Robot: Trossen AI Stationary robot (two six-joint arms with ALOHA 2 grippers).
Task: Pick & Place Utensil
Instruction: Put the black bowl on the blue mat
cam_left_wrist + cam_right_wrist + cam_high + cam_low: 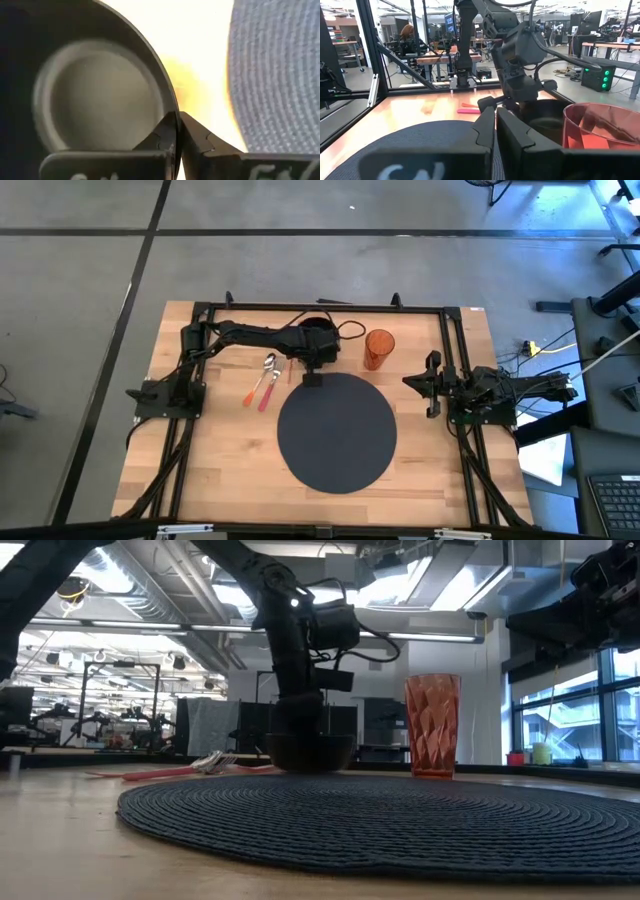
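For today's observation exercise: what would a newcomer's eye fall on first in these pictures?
First the big dark round placemat in the middle of the wooden table. Next the left hand at the mat's far edge, pinching the rim of a black bowl, with an orange tumbler standing just to its right.

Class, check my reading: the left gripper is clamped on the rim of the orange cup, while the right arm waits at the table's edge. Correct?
Not quite. The left gripper is clamped on the rim of the dark bowl, as the left wrist view shows. The orange cup stands apart. The right arm does wait at the edge.
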